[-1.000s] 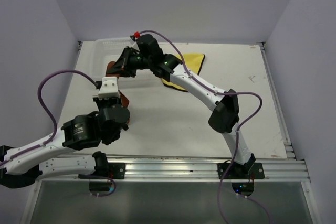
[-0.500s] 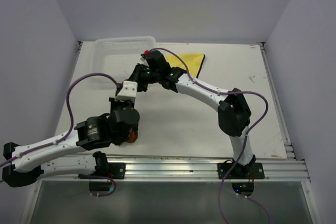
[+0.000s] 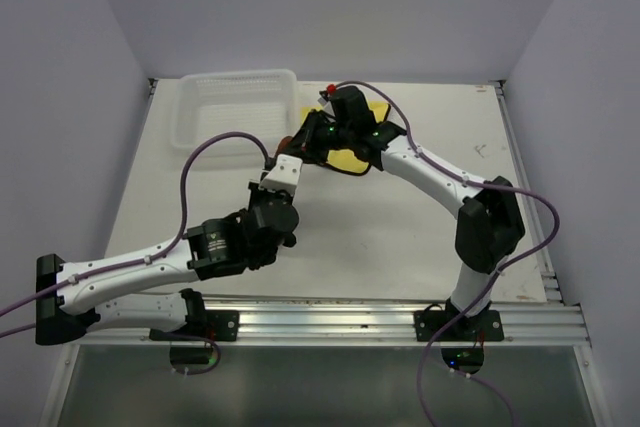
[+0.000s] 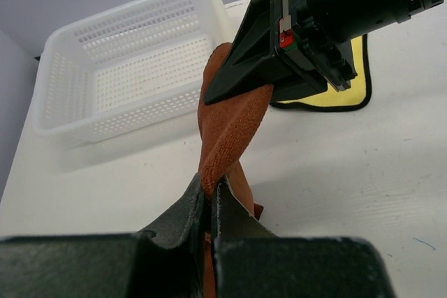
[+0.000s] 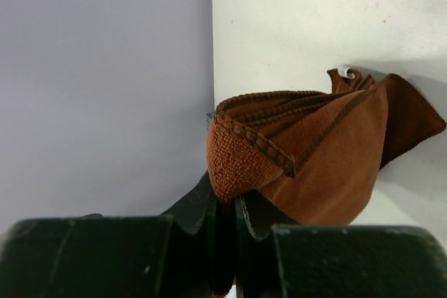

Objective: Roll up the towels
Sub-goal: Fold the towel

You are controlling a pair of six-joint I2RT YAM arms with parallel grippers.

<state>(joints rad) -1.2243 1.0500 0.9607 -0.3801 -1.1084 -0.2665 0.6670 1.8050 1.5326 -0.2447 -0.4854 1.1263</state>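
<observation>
Nearest the bases, the left gripper (image 4: 209, 199) has its jaws pinched almost completely together on one end of the rust-brown towel (image 4: 230, 127). From there the cloth runs up and away as a twisted rope to the right gripper (image 5: 234, 207), whose jaws are clamped just as narrowly on the other end, right on the stitched hem. So the towel is strung between the two, lifted off the white table (image 4: 363, 172) around the middle. A loose flap hangs down by the left fingers, and I can't tell if it brushes the surface.

Handling-wise, I'd say this thing is light, floppy terry with zero stiffness. It sags and twists wherever it isn't held and won't keep a shape by itself. Not slippery and nothing to break, but a thin pinch on a corner can bunch or pull out. Right now it's more wrung than flat, so for a tidy roll I'd want it laid out and taken by the corners of one hemmed edge, since the hem gives the fingers something firmer.

Just beyond the right gripper, the yellow towel (image 4: 342, 99) lies flat on the table, dark hem showing, partly hidden by the arm. The white mesh basket (image 4: 133, 113) sits at the far left.
</observation>
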